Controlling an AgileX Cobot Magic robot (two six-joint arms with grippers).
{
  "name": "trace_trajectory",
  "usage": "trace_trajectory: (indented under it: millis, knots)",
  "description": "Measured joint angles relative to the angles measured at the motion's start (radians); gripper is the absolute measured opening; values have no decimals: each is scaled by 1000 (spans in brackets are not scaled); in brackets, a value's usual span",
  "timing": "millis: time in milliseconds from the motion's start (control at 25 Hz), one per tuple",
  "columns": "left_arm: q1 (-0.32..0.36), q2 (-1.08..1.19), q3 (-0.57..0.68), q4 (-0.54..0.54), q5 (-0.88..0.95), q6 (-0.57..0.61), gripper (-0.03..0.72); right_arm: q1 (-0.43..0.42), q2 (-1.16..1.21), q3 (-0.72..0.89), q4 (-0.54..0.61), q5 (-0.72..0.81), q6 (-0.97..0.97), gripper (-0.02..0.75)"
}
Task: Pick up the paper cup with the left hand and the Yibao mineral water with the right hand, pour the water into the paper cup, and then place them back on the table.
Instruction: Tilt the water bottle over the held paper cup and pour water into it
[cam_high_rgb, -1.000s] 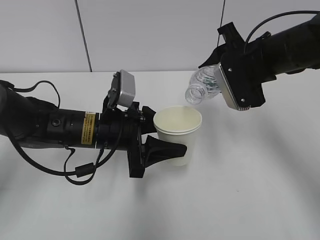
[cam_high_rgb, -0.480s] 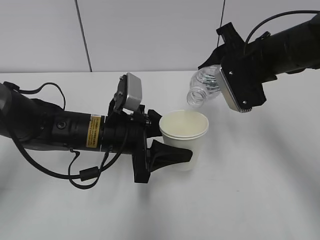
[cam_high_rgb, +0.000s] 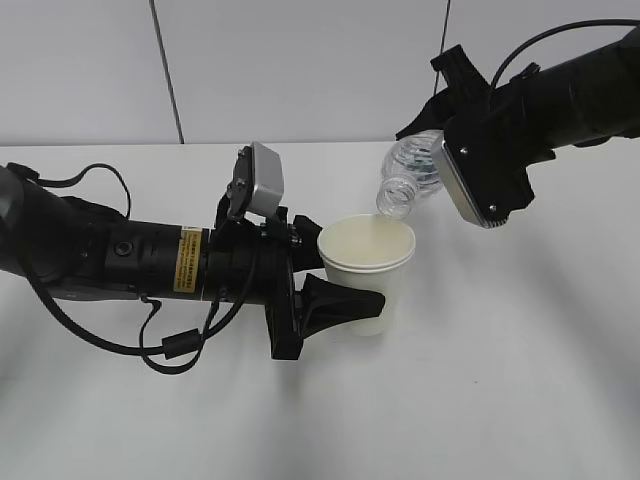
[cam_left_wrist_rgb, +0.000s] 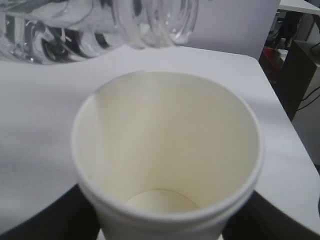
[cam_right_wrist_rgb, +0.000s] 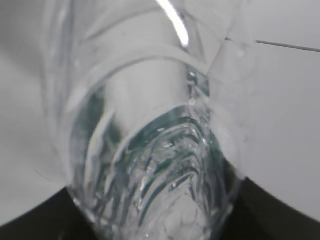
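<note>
A white table (cam_high_rgb: 520, 380) fills the scene, seen from the front at a downward slant. The left hand (cam_high_rgb: 335, 285), a black arm with a yellow sticker, reaches in from the left and grasps the paper cup (cam_high_rgb: 366, 272) between its two black fingers, one finger along the cup's front wall and the other behind it. The cup stands upright near the middle of the table; whether its base touches the surface cannot be told. In the left wrist view the cup's cream inside (cam_left_wrist_rgb: 167, 150) looks dry, with the round bottom visible.

The right hand (cam_high_rgb: 450, 140) comes in from the upper right and clamps the Yibao mineral water (cam_high_rgb: 410, 175), tilted with its open neck pointing down and to the left. The bottle's mouth hangs just above the far rim of the cup. The right wrist view shows only the clear ribbed bottle (cam_right_wrist_rgb: 150, 150) up close.

Compared with a second ago, the cup has shifted only slightly to the right, and the bottle has barely moved.
</note>
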Motion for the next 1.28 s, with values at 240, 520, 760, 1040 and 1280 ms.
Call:
trace_trajectory:
  millis: [240,520,760,1040,1280]
  knots:
    - [0,0,0,0,0,0,418,0,0,0,2,-2,-20,410]
    - [-6,0,0,1,0,0,418,0,0,0,28,-2,-30,403]
    - [-8,0,0,12,-12,-3,418,0,0,0,32,-7,-30,403]
    - [-12,0,0,44,-15,-7,418,0,0,0,36,-18,-33,400]
    - [-14,0,-8,50,-10,-7,418,0,0,0,39,-20,-33,399]
